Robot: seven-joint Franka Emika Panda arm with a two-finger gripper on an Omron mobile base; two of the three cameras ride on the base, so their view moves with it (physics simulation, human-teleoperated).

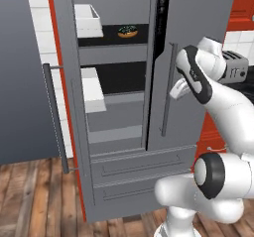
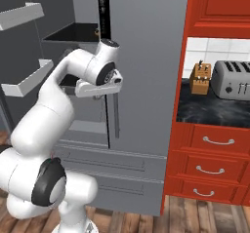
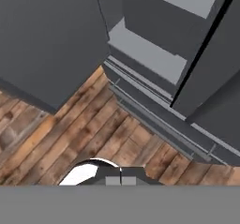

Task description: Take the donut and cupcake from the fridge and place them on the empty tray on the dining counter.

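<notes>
The fridge (image 1: 124, 97) stands with its left door swung open and its right door closed. On an upper black shelf inside lies the donut (image 1: 127, 31), with dark icing and small green sprinkles; it is about halfway back on the shelf, near the edge of the closed right door. White door bins (image 1: 88, 20) hang on the open door, one above and one lower. The two bottom drawers (image 1: 144, 167) are shut. I cannot find the cupcake; it is too small or hidden.

The arm is raised in front of the fridge, with the hand beside the long handle (image 1: 168, 89) of the right door. The claw (image 3: 121, 177) points down to the wooden floor (image 3: 84, 134), and in the hand view its two dark tips stand pressed together with no gap, holding nothing.

To the right of the fridge are red cabinets (image 2: 215, 149) with a dark countertop (image 2: 215, 107). On it stand a silver toaster (image 2: 233, 78) and, just beside it, a wooden knife block (image 2: 200, 78).
</notes>
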